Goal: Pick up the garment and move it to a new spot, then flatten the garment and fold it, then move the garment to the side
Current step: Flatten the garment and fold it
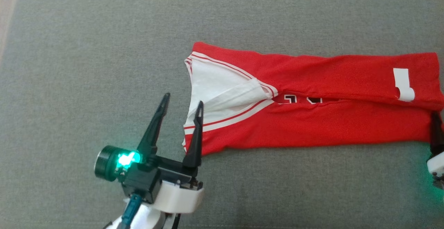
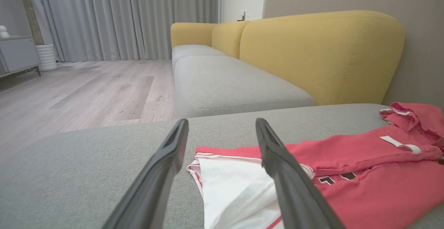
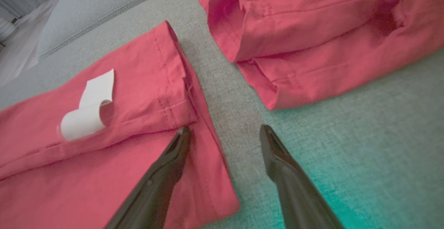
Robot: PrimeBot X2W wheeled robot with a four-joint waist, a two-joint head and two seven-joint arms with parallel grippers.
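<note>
**Both Grippers Open, Red Shirt Flat on the Sofa Seat**

Far left: bare grey fabric sofa seat (image 1: 69, 66), soft and flat.

Next, low in the head view: the left gripper (image 1: 182, 100), black, with two long pointy fingers and a green light on its side. Open wide. Holding nothing. One finger over bare seat, the other over the neck end of the shirt. Touching the cloth or just above it? Cannot tell.

Then the garment: a red cloth sports shirt (image 1: 312, 128) with white stripes at the neck and white inside, folded into one long strip. Lying flat on the seat, from the middle of the head view out to the right edge. Neck end on the left, just beside the left gripper. Long sides folded in, meeting along the middle. Bits of black and white letters (image 1: 301, 100) peeking out there. Too hidden to read.

Further right, near the hem end: a small white tag (image 1: 402, 83), curled at one end, on top of the red cloth.

Far right: the right gripper (image 3: 225, 128), black and long-fingered too. Open wide. Holding nothing. One finger over the corner of the red hem, the other over bare seat. Green glow on the seat below.

Past that, in the right wrist view: a second lump of red cloth (image 3: 312, 31), apart from the hem, with grey seat between. Same shirt or another? Cannot tell.
</note>
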